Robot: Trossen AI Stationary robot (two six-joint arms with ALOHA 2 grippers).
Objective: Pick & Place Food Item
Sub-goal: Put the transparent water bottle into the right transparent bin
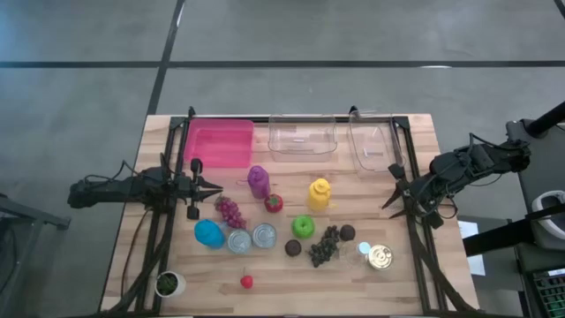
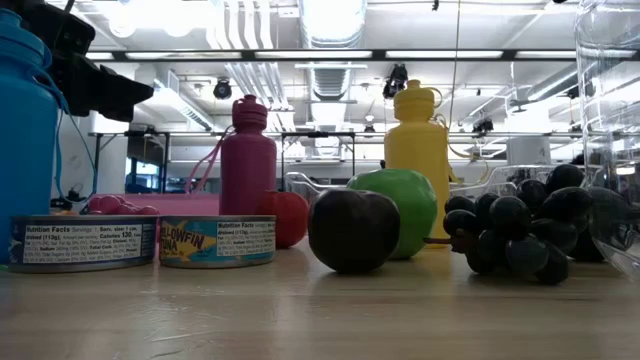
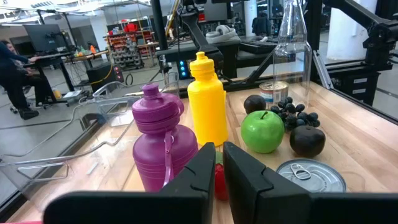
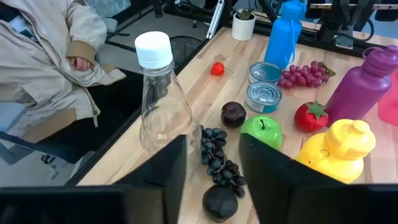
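Two round metal cans (image 1: 252, 238), perhaps ridged, beside glossy grapes (image 1: 324, 246).

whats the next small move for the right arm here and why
Probably ease the right end effector forward and down toward the dark grapes. Its fingers stand apart with nothing between them, and the grapes lie straight ahead on the table, beside the clear flask. The left end effector waits shut near the purple bottle.

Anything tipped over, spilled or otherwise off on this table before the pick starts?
Nothing stands out. The purple bottle, yellow bottle and clear flask stand upright, both tuna cans sit flat, and the dark grapes and green apple rest intact on the wood. No spill shows.
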